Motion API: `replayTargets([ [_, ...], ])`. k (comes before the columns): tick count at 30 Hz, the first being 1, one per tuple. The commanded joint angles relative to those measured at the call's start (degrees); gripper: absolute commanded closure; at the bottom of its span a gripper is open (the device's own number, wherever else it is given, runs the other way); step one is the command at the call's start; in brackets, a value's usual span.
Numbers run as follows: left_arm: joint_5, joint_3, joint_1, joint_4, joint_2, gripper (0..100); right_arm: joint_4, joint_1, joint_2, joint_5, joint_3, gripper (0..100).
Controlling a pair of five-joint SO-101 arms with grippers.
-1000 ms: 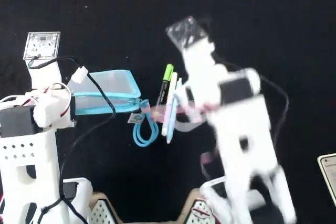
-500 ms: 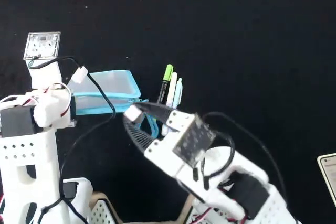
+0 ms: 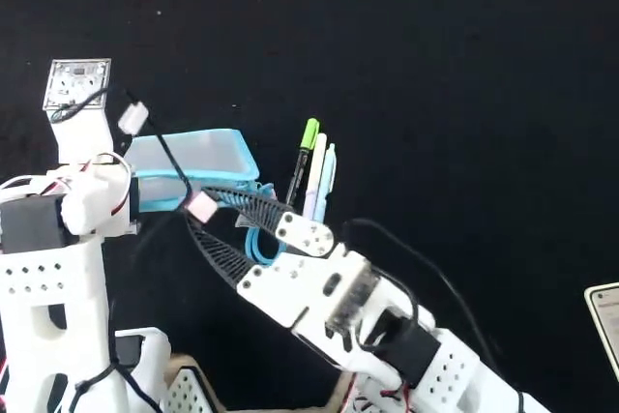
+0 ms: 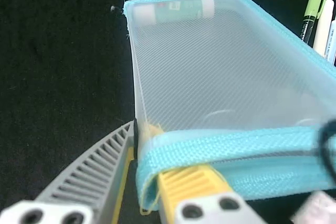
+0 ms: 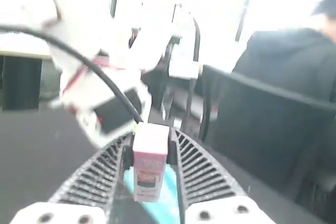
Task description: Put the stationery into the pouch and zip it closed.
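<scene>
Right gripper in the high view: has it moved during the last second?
Yes. The right gripper, shut on a pink eraser, has swung away from the pens and across to the mesh pouch.

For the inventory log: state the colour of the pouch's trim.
Light blue, on the pouch; clearest in the left wrist view.

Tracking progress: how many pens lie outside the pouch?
3. A green-capped marker, a white pen and a light blue pen lie side by side on the table beside the pouch. The right arm crosses their near ends and could hide more.
</scene>
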Motion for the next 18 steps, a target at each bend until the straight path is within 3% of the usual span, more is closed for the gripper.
replayTargets([
  [1, 0.4, -3.1, -0.8, -1.1, 0.0, 97, -7.8, -0.4, -0.9, -0.2, 0.0, 98.7],
  [8, 0.4, -3.1, -0.8, -1.1, 0.0, 97, -9.4, 1.3, 2.1, -0.1, 5.1, 98.7],
  [14, 0.4, -3.1, -0.8, -1.0, 0.0, 97, -23.7, 7.7, 8.5, -0.1, 8.3, 98.7],
  [18, 0.4, -3.1, -0.8, -1.0, 0.0, 97, -26.0, 7.8, 14.4, -0.1, 8.0, 98.7],
])
